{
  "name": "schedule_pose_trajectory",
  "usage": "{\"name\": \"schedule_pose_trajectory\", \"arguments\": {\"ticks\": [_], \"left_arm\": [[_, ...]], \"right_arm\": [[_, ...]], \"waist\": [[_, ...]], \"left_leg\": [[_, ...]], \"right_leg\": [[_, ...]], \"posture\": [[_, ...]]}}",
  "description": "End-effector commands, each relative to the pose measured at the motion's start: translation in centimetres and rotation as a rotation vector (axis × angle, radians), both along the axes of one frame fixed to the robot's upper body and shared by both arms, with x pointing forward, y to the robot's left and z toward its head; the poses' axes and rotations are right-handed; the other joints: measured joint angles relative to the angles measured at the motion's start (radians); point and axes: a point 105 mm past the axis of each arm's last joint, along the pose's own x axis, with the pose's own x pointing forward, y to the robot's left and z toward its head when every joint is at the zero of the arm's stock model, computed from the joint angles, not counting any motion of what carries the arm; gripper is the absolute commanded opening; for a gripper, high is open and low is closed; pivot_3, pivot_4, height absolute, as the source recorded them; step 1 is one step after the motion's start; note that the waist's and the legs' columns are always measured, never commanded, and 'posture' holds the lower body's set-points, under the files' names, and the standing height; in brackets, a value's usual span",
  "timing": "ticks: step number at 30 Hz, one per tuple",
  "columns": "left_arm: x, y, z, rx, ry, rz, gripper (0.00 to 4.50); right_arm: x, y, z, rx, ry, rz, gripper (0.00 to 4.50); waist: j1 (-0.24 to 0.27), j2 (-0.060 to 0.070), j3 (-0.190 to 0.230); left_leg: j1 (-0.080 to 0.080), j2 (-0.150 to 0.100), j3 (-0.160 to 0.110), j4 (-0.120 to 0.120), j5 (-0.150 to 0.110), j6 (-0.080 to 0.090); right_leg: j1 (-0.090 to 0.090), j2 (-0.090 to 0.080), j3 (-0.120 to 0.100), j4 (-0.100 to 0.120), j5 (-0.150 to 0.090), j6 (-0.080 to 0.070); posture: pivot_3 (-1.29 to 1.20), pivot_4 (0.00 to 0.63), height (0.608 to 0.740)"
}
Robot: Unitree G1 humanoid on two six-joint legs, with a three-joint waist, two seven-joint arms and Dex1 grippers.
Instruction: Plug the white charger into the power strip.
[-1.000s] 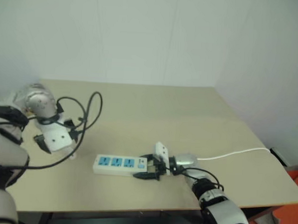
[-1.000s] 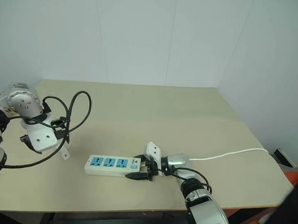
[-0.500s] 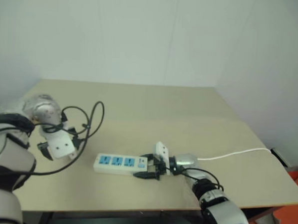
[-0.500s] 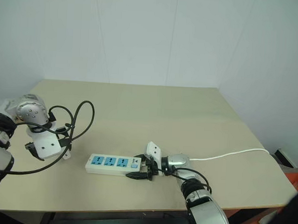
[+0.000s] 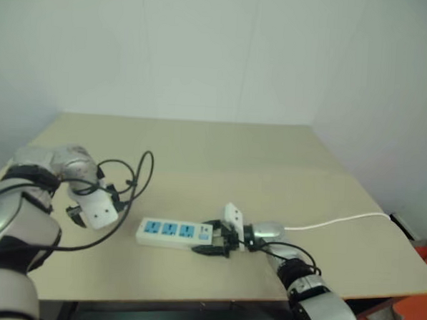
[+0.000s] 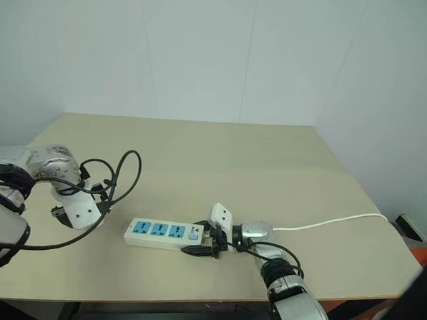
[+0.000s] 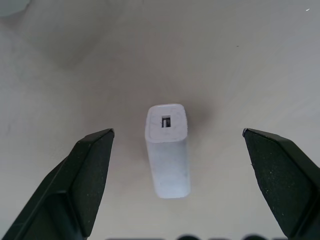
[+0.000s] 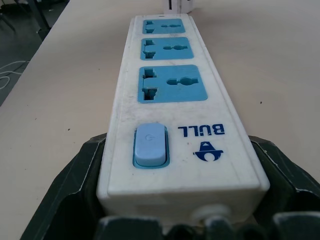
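On the tan table (image 5: 271,156), near its front edge, I see the strip (image 5: 174,233) lying flat, sockets up, long axis running left to right across my view. Its switch end faces the right gripper (image 5: 213,240), and the cord (image 5: 335,221) trails off from that end toward the table's right edge. Right gripper lies nearly level, pointing left, its fingers (image 8: 65,190) closed against both long sides of the strip at the switch end; three blue sockets run away from it in the right wrist view.

Charger (image 7: 168,150) sits on the table off the strip's left end, under the left gripper (image 7: 177,150). In the left wrist view I see it as a small white block with a slot in one end face, standing between the fingers (image 7: 87,175) but touching neither. Left jaws spread wide, nothing held, gripper pointing steeply down over the charger.

Black cable (image 5: 130,177) loops above the left wrist.
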Motion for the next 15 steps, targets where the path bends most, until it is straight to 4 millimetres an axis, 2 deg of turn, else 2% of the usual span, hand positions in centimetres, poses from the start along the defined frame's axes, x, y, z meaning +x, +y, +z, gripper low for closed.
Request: {"name": "schedule_pose_trajectory", "arguments": {"ticks": [1,15], "left_arm": [[0.5,0.0,0.1,-0.006,-0.041,0.011,4.50],[1.1,0.3,-1.3,-0.011,-0.062,0.071,4.50]], "right_arm": [[0.1,0.0,0.7,0.029,-0.016,-0.011,3.41],[0.0,-0.2,0.5,0.029,-0.011,-0.027,3.41]], "waist": [[0.004,0.000,0.000],[0.008,0.000,0.000]], "left_leg": [[0.000,0.000,0.000,0.000,0.000,0.000],[0.000,0.000,0.000,0.000,0.000,0.000]], "right_leg": [[0.000,0.000,0.000,0.000,0.000,0.000],[0.000,0.000,0.000,0.000,0.000,0.000]], "posture": [[0.00,0.150,0.740],[0.00,0.150,0.740]]}}
